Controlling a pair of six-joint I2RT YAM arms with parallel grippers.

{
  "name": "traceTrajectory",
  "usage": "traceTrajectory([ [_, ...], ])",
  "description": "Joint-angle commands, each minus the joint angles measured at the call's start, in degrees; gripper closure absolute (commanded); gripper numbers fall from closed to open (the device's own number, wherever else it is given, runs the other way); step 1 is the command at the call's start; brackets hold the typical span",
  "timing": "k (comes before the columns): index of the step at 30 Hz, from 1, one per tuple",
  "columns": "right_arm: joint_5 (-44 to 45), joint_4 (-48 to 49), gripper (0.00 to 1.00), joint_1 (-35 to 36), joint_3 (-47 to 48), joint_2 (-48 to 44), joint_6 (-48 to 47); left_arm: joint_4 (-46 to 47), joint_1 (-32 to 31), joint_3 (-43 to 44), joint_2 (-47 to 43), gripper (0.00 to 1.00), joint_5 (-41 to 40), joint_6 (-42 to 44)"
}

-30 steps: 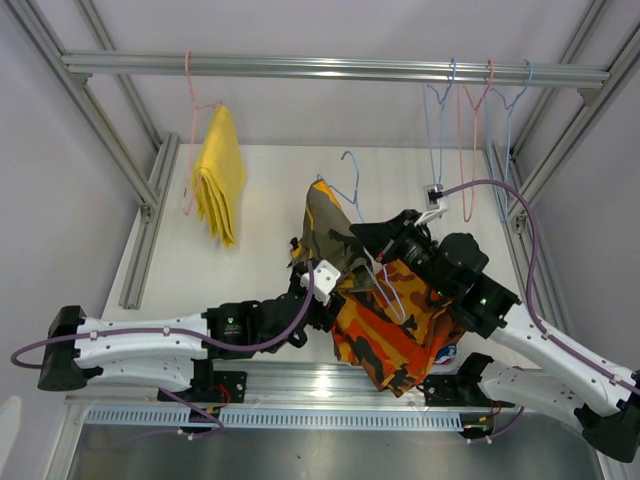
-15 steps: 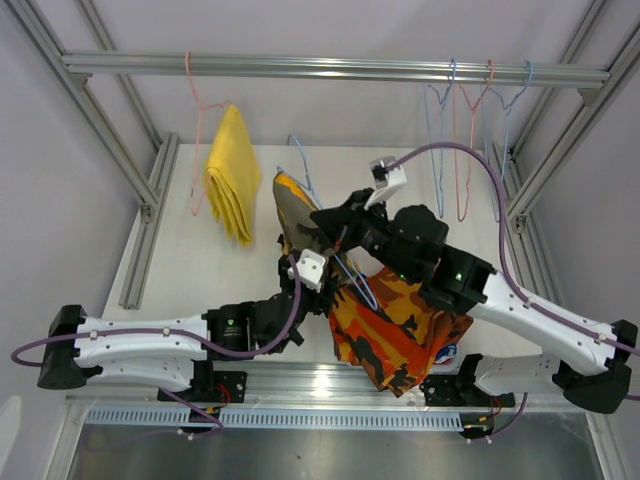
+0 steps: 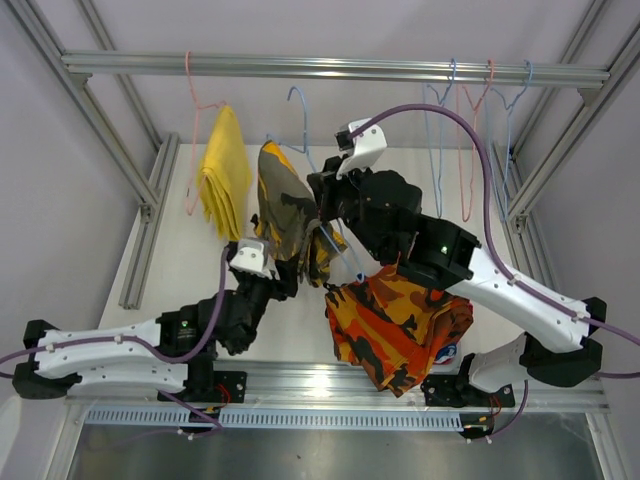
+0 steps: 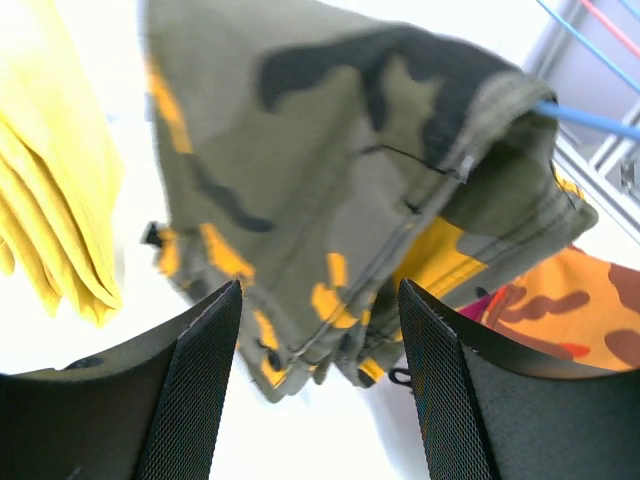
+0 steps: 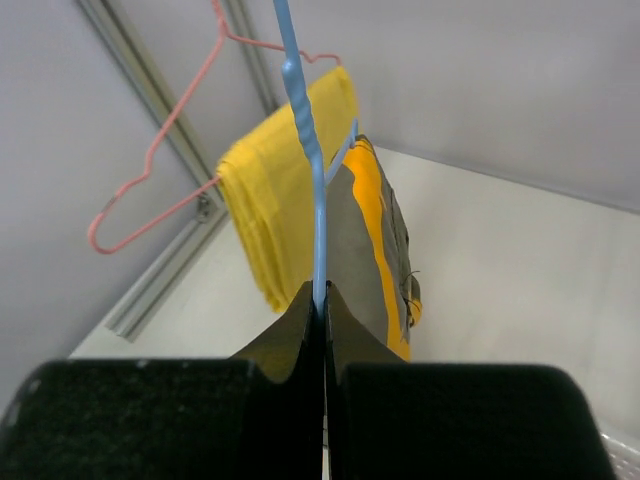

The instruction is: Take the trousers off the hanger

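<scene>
My right gripper [image 3: 322,222] is shut on the wire of a blue hanger [image 3: 298,100] and holds it up near the rail; the wrist view shows the pinched wire [image 5: 305,150] between the closed fingertips [image 5: 322,300]. The olive-yellow camouflage trousers [image 3: 283,210] hang folded over that hanger. My left gripper [image 3: 283,280] is open and empty just under their lower edge [image 4: 330,180], with its fingers [image 4: 205,380] apart. The plain yellow trousers [image 3: 222,180] hang on a pink hanger [image 3: 192,110]. The orange camouflage trousers [image 3: 400,325] lie on the table.
Three empty hangers [image 3: 470,130] hang on the top rail [image 3: 330,68] at the right. Slanted frame posts [image 3: 90,120] stand at both sides. A scrap of blue patterned cloth [image 3: 450,352] peeks from under the orange pile. The near table edge is a metal rail [image 3: 330,380].
My right arm has carried the blue hanger and olive trousers up and to the left, toward the rail. My left gripper has followed leftward and stays open beneath them.
</scene>
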Motion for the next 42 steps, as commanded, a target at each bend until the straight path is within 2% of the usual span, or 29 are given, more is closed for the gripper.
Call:
traceTrajectory([
  [1,7.74,5.93,1.0,0.69,7.21,1.09,-4.3,-1.36,-0.29,-0.4,-2.63,0.32,-3.44,1.71],
  [8,20.91,7.24,1.0,5.7,12.67,5.75,-10.8,-0.04,-0.29,1.27,-1.58,0.32,-4.41,3.48],
  [14,23.74,6.89,1.0,6.23,14.25,6.72,-10.89,7.24,-0.29,1.62,1.32,0.31,-3.45,8.22],
  [21,27.35,5.92,1.0,6.93,16.01,7.51,-9.49,24.99,-0.2,-0.22,6.24,0.3,-0.38,21.4],
  [25,26.99,4.26,1.0,7.37,16.62,7.34,-7.55,34.92,0.41,-1.63,9.05,0.25,4.02,27.64],
  [31,28.49,3.81,1.0,9.91,17.33,5.85,-8.43,38.01,4.36,-3.29,12.57,0.23,5.96,29.85],
  [32,30.84,4.51,1.0,10.62,17.07,5.67,-9.48,38.63,4.89,-3.56,12.83,0.23,6.22,29.67],
  [34,32.88,7.22,1.0,11.85,15.76,5.06,-12.46,39.51,5.6,-3.83,13.8,0.24,6.05,30.46],
  [38,33.94,8.03,1.0,13.26,14.34,4.0,-12.56,45.65,6.04,-4.61,16.0,0.25,5.26,35.9],
  [42,34.03,8.29,1.0,13.79,12.85,2.68,-11.95,46.89,6.92,-5.41,15.21,0.25,7.1,35.91],
])
